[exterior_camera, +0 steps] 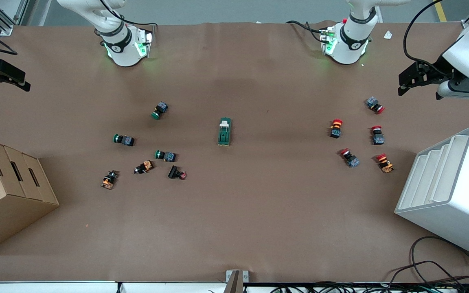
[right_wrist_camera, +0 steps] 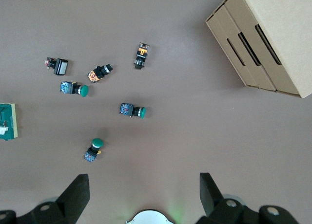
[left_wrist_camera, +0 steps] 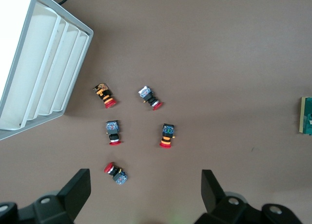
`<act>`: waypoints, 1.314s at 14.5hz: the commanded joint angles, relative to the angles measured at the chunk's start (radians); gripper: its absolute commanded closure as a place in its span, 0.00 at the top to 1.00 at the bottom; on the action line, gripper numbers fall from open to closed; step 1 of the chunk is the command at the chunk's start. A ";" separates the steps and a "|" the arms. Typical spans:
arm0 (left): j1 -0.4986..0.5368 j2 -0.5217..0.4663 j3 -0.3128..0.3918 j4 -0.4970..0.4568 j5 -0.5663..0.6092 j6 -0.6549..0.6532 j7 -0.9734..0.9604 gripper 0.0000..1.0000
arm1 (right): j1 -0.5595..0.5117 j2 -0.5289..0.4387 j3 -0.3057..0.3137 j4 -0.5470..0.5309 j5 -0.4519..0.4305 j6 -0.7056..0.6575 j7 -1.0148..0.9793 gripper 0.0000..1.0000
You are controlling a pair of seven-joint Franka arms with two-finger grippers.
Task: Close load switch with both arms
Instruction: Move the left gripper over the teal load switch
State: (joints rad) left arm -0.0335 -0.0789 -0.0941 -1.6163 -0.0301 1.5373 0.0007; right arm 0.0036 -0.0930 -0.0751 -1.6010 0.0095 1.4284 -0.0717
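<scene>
Brown counter: load switch sits mid-counter between the button clusters, untouched. Left gripper and right gripper hang at their own ends, fingers apart. Suggest one gripper pins the green body while the other pushes the white lever.

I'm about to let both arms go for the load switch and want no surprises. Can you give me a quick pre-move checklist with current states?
1. Load switch lies alone mid-table, nothing touching it: ok.
2. Left tool open, holding nothing, over the red push buttons: ok.
3. Right tool open, holding nothing, over the green push buttons: ok.
4. Table between each button cluster and the switch free of objects: ok.
5. White lever position, switch open or closed: cannot tell.
6. Cardboard box and white rack sit at the table ends, away from the switch: ok.
</scene>
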 commanded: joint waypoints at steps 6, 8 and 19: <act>-0.013 0.102 -0.029 0.082 0.002 -0.023 -0.007 1.00 | -0.004 0.002 -0.002 -0.001 0.012 -0.011 -0.003 1.00; -0.013 0.111 -0.074 0.092 -0.002 -0.023 -0.022 1.00 | -0.004 0.002 -0.003 -0.001 0.012 -0.011 -0.003 1.00; -0.173 0.175 -0.418 -0.022 0.001 0.164 -0.753 1.00 | -0.004 0.002 -0.002 -0.001 0.012 -0.011 -0.003 1.00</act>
State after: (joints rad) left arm -0.1539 0.0809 -0.5089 -1.6142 -0.0329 1.6527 -0.6317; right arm 0.0032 -0.0906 -0.0766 -1.6024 0.0114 1.4243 -0.0717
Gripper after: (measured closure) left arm 0.000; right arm 0.000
